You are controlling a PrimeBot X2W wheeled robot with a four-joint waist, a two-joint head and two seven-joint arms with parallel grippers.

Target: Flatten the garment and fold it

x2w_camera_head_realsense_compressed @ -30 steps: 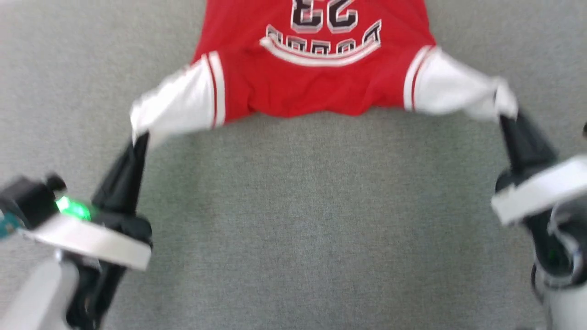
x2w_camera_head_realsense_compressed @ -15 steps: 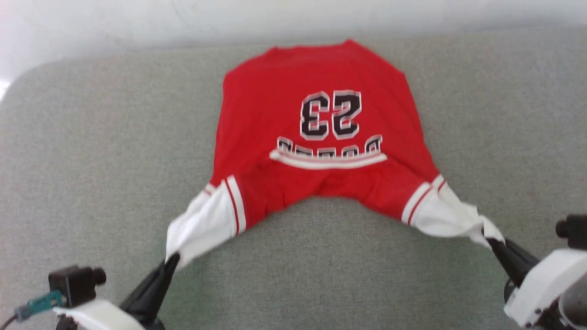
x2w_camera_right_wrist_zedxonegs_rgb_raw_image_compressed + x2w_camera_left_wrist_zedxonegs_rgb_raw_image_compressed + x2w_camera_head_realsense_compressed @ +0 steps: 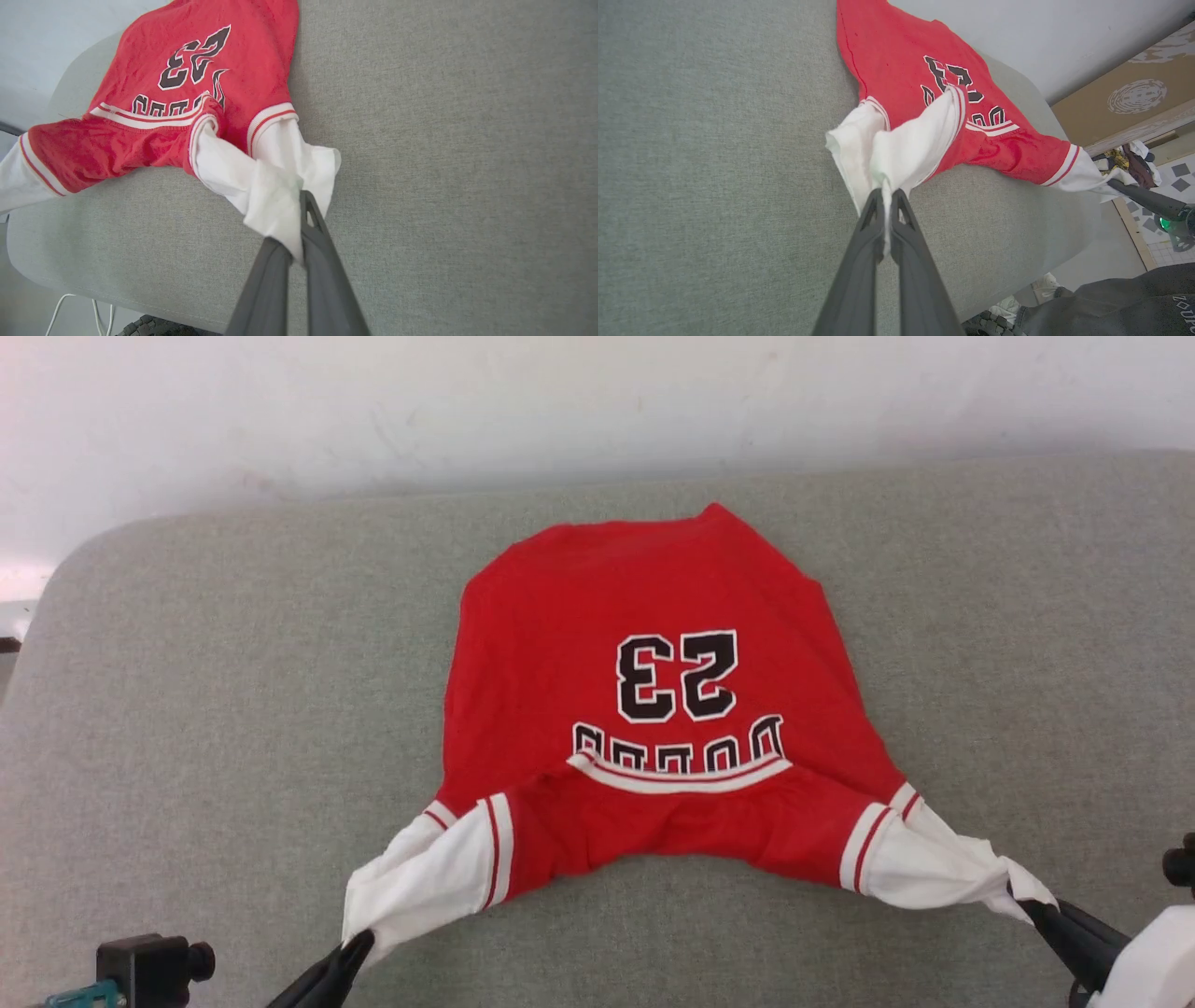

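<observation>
The garment [image 3: 644, 644], a red jersey with white sleeves and a black "23" facing up, lies on the grey cushioned surface [image 3: 215, 709], collar end toward me. My left gripper [image 3: 358, 943] is shut on the white left sleeve [image 3: 411, 887], its pinch plain in the left wrist view [image 3: 887, 193]. My right gripper [image 3: 1032, 907] is shut on the white right sleeve [image 3: 943, 868], and its dark fingers clamp bunched cloth [image 3: 299, 205]. Both sleeves are drawn out toward the near edge, and the shoulder part is lifted and wrinkled.
A pale wall [image 3: 560, 411] rises behind the surface's far edge. In the left wrist view, a brown board [image 3: 1125, 93], tiled floor [image 3: 1171, 177] and dark clothing [image 3: 1120, 303] lie past the surface's right end. White cables [image 3: 70, 312] hang below the near edge.
The head camera tilted up, so the picture shifted down and the wall came into view. Both grippers keep their hold on the sleeves and sit lower in the picture.
</observation>
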